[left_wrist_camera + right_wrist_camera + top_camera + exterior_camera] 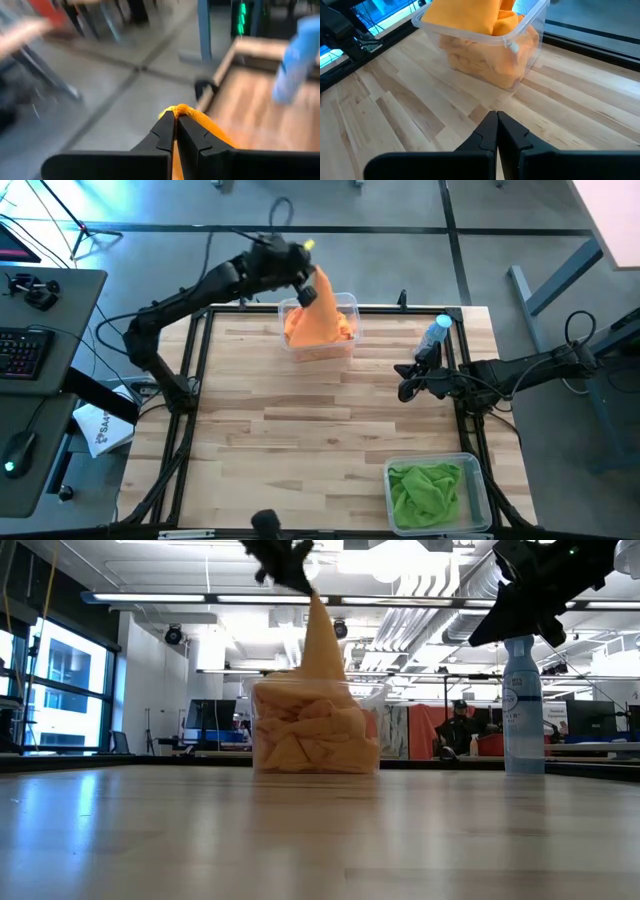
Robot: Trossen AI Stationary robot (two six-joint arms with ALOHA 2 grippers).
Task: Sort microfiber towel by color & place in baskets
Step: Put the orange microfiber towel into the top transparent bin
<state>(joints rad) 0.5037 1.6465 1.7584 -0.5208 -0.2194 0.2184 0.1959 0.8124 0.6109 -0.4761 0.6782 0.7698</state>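
- Above the far basket (345, 308), your left gripper (307, 292) has its fingers clamped on an orange towel (322, 315) hanging into it.
- Your right gripper (407, 381) waits, fingers together, beside the bottle (435, 335).
- Green towels (428, 490) fill your near basket (482, 492).

one basket (346, 307) at table (300, 440) far edge, towels inside; second basket (478, 510) near-right corner; bottle (434, 336) far-right

A wooden table (300, 430) carries two clear baskets (345, 308) (478, 476) and a spray bottle (434, 335).
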